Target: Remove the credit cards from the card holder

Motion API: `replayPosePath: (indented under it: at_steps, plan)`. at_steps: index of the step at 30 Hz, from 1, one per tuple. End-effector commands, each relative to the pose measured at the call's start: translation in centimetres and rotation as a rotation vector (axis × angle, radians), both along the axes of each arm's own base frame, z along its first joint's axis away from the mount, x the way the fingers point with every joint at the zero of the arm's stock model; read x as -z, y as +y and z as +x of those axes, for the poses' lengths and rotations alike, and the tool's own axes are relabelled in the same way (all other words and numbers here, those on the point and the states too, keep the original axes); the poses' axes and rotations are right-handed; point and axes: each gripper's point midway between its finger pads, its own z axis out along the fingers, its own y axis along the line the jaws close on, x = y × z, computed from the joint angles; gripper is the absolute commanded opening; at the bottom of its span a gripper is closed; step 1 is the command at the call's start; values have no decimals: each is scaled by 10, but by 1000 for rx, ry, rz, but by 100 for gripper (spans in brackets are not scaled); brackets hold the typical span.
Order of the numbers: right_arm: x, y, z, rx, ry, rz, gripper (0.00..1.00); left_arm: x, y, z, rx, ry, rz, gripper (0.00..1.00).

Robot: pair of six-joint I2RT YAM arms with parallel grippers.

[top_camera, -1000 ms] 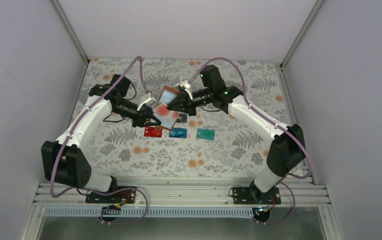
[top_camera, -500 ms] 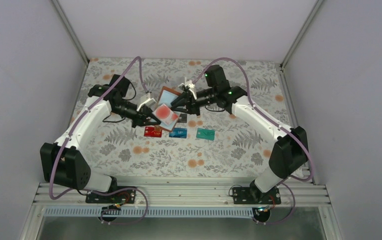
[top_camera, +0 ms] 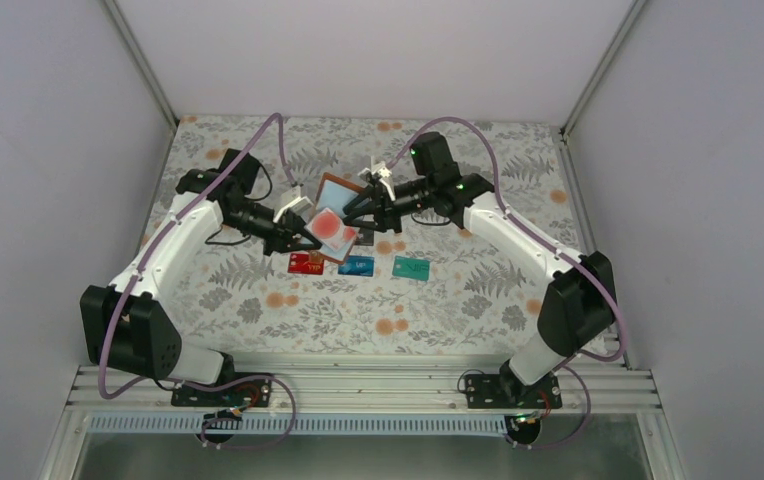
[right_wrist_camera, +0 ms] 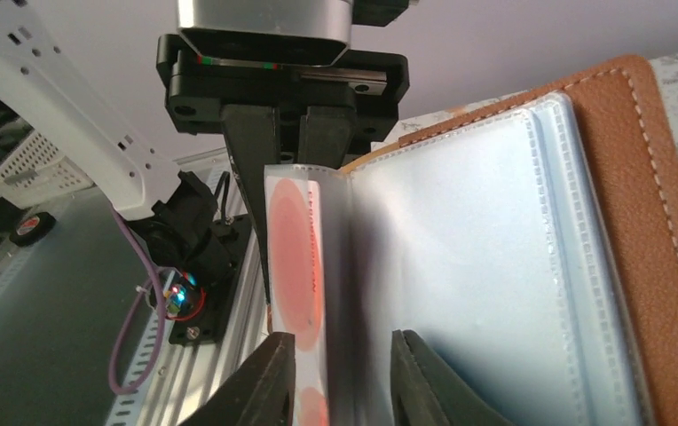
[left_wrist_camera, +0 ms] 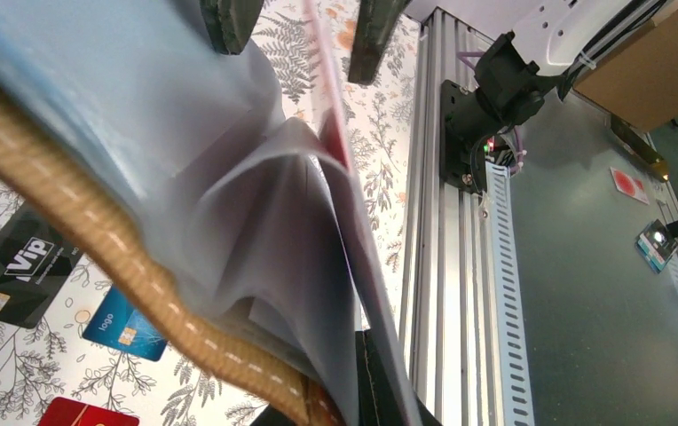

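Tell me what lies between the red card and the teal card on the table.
The blue card lies between the red card and teal card, seen in the top view.

The card holder (left_wrist_camera: 140,275) fills the view, brown stitched edge and pale pockets (left_wrist_camera: 256,204) fanned apart (a sleeved card (left_wrist_camera: 337,142) shows a red sliver). The right gripper (left_wrist_camera: 304,40) straddles one pocket, jaws apart. On the table (left_wrist_camera: 389,177) beneath lie a black card (left_wrist_camera: 20,275), a blue card (left_wrist_camera: 127,324) and a red card (left_wrist_camera: 87,415).

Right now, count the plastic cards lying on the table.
4: red card, blue card, teal card in a row; black card behind them, half under the brown leather holder. Others may be hidden.
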Motion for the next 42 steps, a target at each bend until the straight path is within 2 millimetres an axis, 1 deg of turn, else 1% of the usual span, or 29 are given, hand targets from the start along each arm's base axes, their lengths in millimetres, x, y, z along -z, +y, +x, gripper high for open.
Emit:
replayPosePath:
  at_steps: [1,3,6,11,13,15,19,22,25,28,30,34,38,42]
  plan:
    - [6,5,3,9,13,-14,24,-20,-6,-3,38,-72,-73,2]
    - [11,8,6,27,17,-33,23,-20,-6,-2,37,-78,-72,3]
    - [15,13,6,23,17,-41,26,-20,-6,-1,36,-80,-70,2]
    - [13,18,0,7,5,-40,27,-20,-5,-3,36,-85,-67,2]
    - [26,22,4,16,21,-69,24,-19,-5,-3,39,-87,-67,3]
    - [28,25,4,22,17,-78,21,-16,-5,-2,36,-89,-57,2]
    - [27,35,-7,-15,0,-76,20,-16,-5,0,32,-98,-51,2]
    - [27,39,-15,-47,-6,-70,20,-17,-5,0,33,-99,-54,2]
    - [29,38,-23,-91,1,-62,20,-13,-4,-1,32,-95,-44,2]
    - [35,36,-21,-78,-4,-94,19,-11,-2,-1,33,-104,-32,2]
    - [39,35,-24,-96,1,-104,17,-10,-1,-1,36,-124,-15,2]
    - [33,33,-40,-207,28,-78,19,-4,4,5,27,-165,40,2]
    - [36,30,-44,-218,18,-96,18,2,7,15,-4,-184,87,2]
    - [36,32,-55,-252,9,-89,17,3,7,17,-7,-184,86,2]
